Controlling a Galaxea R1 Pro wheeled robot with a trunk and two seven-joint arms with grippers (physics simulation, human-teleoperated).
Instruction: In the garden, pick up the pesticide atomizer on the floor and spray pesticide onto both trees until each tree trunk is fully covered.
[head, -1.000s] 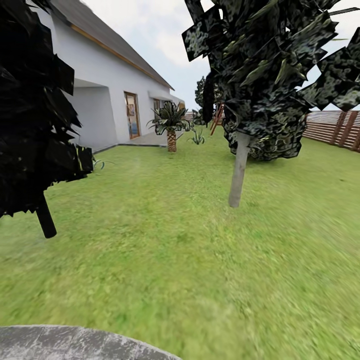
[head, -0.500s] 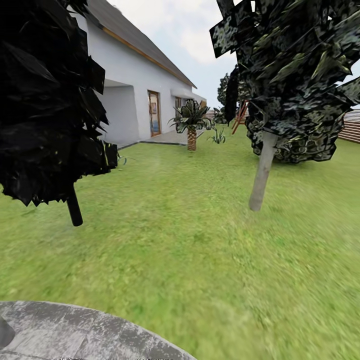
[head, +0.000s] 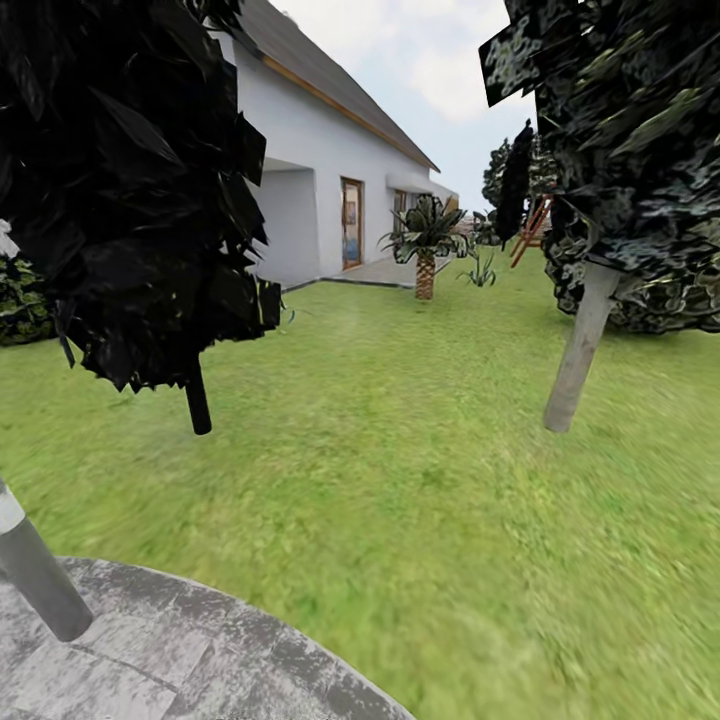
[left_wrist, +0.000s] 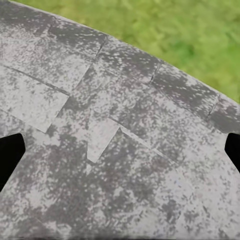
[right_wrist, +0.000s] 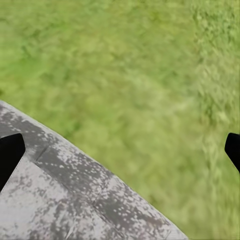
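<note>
The tree (head: 640, 150) with the pale grey-brown tree trunk (head: 578, 350) stands on the lawn (head: 420, 450) to your right, well apart from the robot, leaning slightly. The atomizer can be made out on the paved stone circle (head: 200, 650) under the robot.

Left gripper (left_wrist: 120, 150): dark fingertips at both edges of the wrist picture, set wide apart, nothing between them, stone below. Right gripper (right_wrist: 120, 150): same, fingers spread, empty, over the edge of the paving and grass.

Risks, as judgement:
- You could take the near-black conifer (head: 130, 180) on its thin dark stem (head: 198, 400) for a target; it is about as close as the pale trunk.
- The grey atomizer (head: 40, 585) stands on the paving at your left; turning the base could clip it.
- Driving to the trunk empty-handed wastes the trip; pick up the atomizer first.

Writing: none readable. White house (head: 320, 170), palm (head: 425, 240) beyond.
</note>
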